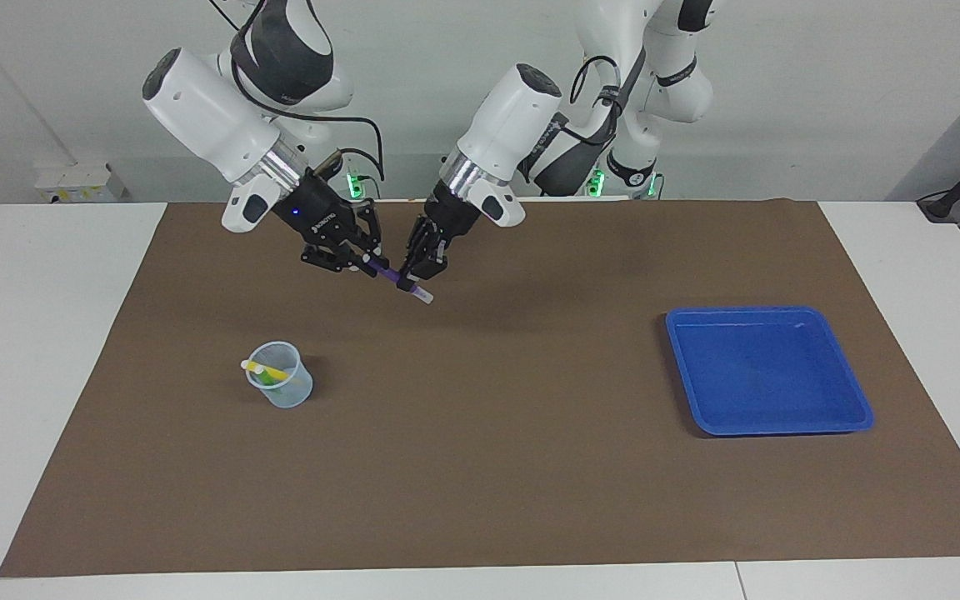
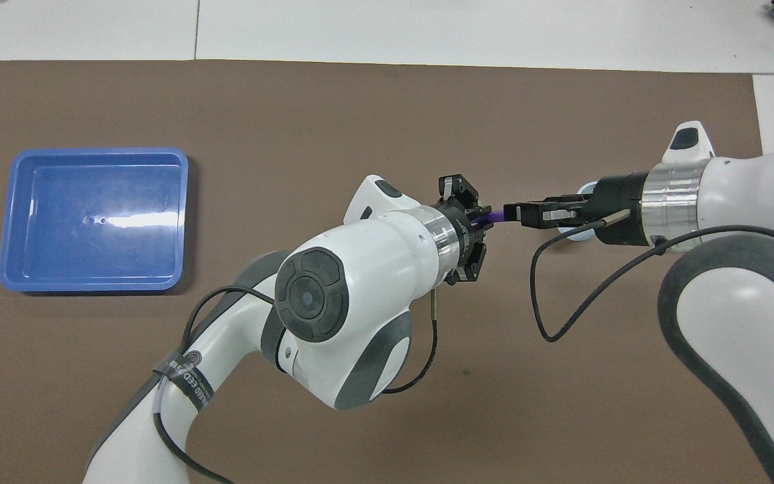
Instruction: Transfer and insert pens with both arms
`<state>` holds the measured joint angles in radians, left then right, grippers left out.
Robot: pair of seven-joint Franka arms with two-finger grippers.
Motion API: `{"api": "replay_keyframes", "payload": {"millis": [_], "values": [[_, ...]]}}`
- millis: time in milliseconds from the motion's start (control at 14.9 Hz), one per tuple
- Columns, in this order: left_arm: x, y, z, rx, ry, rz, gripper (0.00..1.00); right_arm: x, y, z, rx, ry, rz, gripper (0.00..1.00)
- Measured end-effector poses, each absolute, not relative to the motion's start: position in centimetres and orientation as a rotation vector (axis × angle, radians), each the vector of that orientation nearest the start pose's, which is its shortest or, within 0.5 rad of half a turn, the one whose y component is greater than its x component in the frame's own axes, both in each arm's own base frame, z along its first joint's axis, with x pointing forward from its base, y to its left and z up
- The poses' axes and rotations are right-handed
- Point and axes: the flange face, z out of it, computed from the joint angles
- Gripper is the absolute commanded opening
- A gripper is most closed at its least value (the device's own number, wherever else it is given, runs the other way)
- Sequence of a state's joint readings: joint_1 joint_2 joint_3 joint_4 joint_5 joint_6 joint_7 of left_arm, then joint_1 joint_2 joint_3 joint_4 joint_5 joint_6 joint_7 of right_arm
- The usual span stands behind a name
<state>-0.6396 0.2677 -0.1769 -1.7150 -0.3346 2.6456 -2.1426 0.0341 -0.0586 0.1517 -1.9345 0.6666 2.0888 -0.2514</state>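
The dark purple pen (image 1: 386, 272) hangs slanted in the air over the brown mat, with a pale cap at its lower end. My left gripper (image 1: 412, 273) is shut on the pen near that lower end. My right gripper (image 1: 361, 260) is shut on the pen's upper end. In the overhead view a short purple stretch of the pen (image 2: 492, 216) shows between the left gripper (image 2: 473, 227) and the right gripper (image 2: 516, 214). The yellow pen (image 1: 268, 371) and the green pen (image 1: 264, 381) stand in a clear cup (image 1: 290, 393).
A blue tray (image 1: 767, 371), holding nothing, lies toward the left arm's end of the table, also seen from overhead as the tray (image 2: 91, 218). A brown mat (image 1: 488, 467) covers most of the table. From overhead, the right gripper hides most of the cup (image 2: 570, 232).
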Motion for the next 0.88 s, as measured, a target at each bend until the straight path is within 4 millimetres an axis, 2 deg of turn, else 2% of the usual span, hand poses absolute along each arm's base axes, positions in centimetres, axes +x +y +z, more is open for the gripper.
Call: {"api": "replay_keyframes", "payload": {"millis": [135,202,269,404,606,875], "values": [[48.2,-48.3,50.8,1.712,1.745,-0.296,0.00,55.1,13.6,54.0,-2.524,-0.204,-0.294,0.00],[48.2,-48.3,50.8,1.712,1.744,-0.296,0.12,55.1,13.6,54.0,-2.524,-0.205,-0.294,0.00],[48.2,-48.3,50.8,1.712,1.743,-0.295,0.14,55.1,13.6,54.0,-2.524,-0.205,-0.294,0.00],[48.2,-48.3,50.8,1.711,1.742,-0.295,0.23,55.1,13.6,54.0,-2.526,-0.206,-0.294,0.00],[48.2,-48.2,50.9,1.708,1.741,-0.293,0.29,55.2,13.2,53.9,-2.561,-0.227,-0.297,0.00],[49.2,-47.2,51.3,1.686,1.753,-0.276,0.28,55.3,12.8,53.8,-2.583,-0.235,-0.299,0.00]]}}
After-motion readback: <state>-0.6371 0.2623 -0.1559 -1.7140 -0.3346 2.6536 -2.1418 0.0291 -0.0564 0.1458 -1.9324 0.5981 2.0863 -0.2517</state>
